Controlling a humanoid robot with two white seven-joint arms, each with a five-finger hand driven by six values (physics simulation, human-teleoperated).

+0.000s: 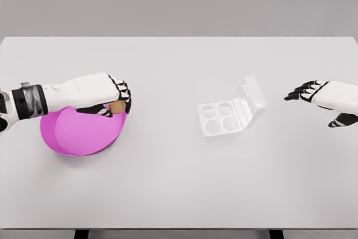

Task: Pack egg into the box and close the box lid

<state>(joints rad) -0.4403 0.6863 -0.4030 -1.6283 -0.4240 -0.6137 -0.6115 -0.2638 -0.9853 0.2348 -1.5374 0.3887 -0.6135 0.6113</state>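
Nearest to the camera, the white table is filling almost the whole head view, and its front edge is running along the bottom. On its left part a pink bowl is sitting, shallow and round. Over the far right rim of this bowl the left hand is hovering, its white arm coming in from the left edge. Its dark fingers are curling downward and pinching a brown egg, which is showing just under the palm, above the bowl's rim. I cannot tell if the egg is touching the bowl.

Right of the middle of the table the white egg box is lying open. Its tray is showing four round cups, two by two, and all four are looking empty. Its clear lid is standing up, tilted back, at the right side of the tray.

At the right edge the right hand is hanging above the table, well apart from the box. Its fingers are spreading loosely toward the left and gripping nothing.
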